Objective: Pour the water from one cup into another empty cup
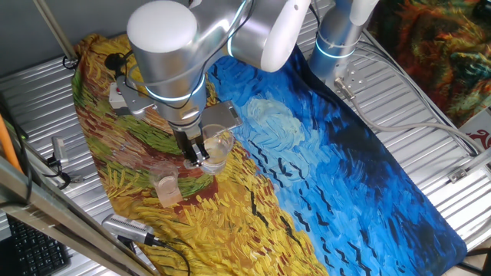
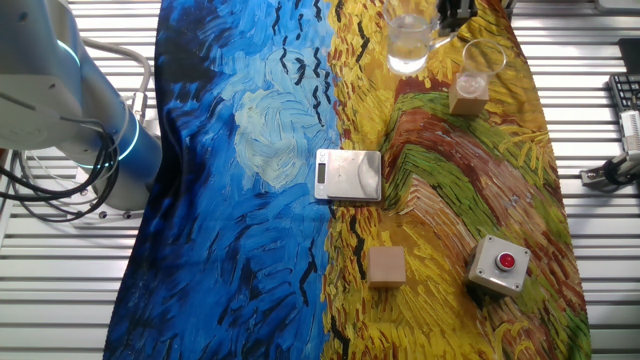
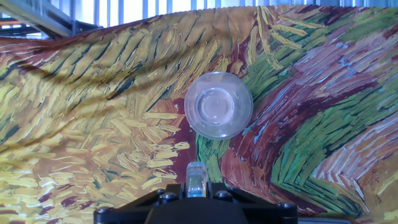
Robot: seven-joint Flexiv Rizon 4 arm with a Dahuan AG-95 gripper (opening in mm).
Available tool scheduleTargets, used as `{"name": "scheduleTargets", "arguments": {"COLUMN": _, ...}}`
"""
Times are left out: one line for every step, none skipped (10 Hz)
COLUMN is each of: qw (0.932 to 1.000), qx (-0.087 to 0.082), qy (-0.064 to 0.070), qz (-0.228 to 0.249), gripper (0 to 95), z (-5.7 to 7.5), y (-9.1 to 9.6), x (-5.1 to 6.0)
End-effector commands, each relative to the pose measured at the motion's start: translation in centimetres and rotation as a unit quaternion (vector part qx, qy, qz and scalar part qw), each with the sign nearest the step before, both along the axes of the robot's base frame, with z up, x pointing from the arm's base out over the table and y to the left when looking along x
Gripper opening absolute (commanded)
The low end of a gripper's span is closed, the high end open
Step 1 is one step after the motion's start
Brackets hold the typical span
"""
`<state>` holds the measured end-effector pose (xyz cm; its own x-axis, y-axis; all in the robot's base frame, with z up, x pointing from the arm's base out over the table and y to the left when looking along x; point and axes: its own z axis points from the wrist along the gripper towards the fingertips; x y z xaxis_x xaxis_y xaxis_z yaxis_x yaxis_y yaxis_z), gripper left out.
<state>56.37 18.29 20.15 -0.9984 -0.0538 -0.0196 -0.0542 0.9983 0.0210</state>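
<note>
1. Hand view: looked straight down into small translucent cup (image 3: 218,104), round rim, standing upright on tan wooden block on painted cloth (image 3: 93,124) of yellow, green and maroon brushstrokes.
2. Clear tumbler (image 1: 215,147) held upright at its thick rim by gripper (image 1: 197,156), fingers clamped on the wall; water discernible.
3. Clear small cup just beside tumbler, apart.
4. Noted flat metal scale (image 2: 348,174), tan cube (image 2: 386,266), red-button box (image 2: 499,265). No legible writing.

The clear cup (image 3: 218,104) stands upright on a peach-coloured wooden block, seen from above, mouth open. A clear rim (image 3: 196,177) shows near the gripper body.
</note>
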Motion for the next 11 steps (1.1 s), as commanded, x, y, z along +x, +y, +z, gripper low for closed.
{"name": "scheduleTargets", "arguments": {"qw": 1.0000, "qx": -0.001, "qy": 0.002, "qz": 0.007, "gripper": 0.0, "z": 0.02, "y": -0.01, "x": -0.03}}
{"name": "scheduleTargets", "arguments": {"qw": 1.0000, "qx": -0.001, "qy": 0.002, "qz": 0.009, "gripper": 0.0, "z": 0.00, "y": -0.02, "x": -0.02}}
{"name": "scheduleTargets", "arguments": {"qw": 0.9999, "qx": -0.001, "qy": 0.002, "qz": 0.011, "gripper": 0.0, "z": 0.00, "y": -0.02, "x": -0.02}}
{"name": "scheduleTargets", "arguments": {"qw": 0.9999, "qx": -0.001, "qy": 0.003, "qz": 0.011, "gripper": 0.0, "z": 0.00, "y": -0.01, "x": -0.02}}
{"name": "scheduleTargets", "arguments": {"qw": 1.0000, "qx": -0.001, "qy": 0.005, "qz": 0.009, "gripper": 0.0, "z": 0.00, "y": -0.01, "x": -0.02}}
{"name": "scheduleTargets", "arguments": {"qw": 0.9999, "qx": -0.001, "qy": 0.005, "qz": 0.009, "gripper": 0.0, "z": 0.00, "y": -0.01, "x": -0.02}}
{"name": "scheduleTargets", "arguments": {"qw": 0.9999, "qx": -0.001, "qy": -0.001, "qz": 0.012, "gripper": 0.0, "z": 0.00, "y": -0.01, "x": -0.02}}
{"name": "scheduleTargets", "arguments": {"qw": 0.9996, "qx": -0.001, "qy": -0.004, "qz": 0.026, "gripper": 0.0, "z": 0.00, "y": -0.01, "x": -0.02}}
{"name": "scheduleTargets", "arguments": {"qw": 0.9989, "qx": 0.000, "qy": -0.007, "qz": 0.047, "gripper": 0.0, "z": 0.00, "y": -0.01, "x": -0.02}}
{"name": "scheduleTargets", "arguments": {"qw": 0.9981, "qx": 0.000, "qy": -0.005, "qz": 0.062, "gripper": 0.0, "z": 0.00, "y": -0.01, "x": -0.02}}
{"name": "scheduleTargets", "arguments": {"qw": 0.9964, "qx": 0.005, "qy": 0.002, "qz": 0.084, "gripper": 0.0, "z": 0.00, "y": -0.01, "x": -0.02}}
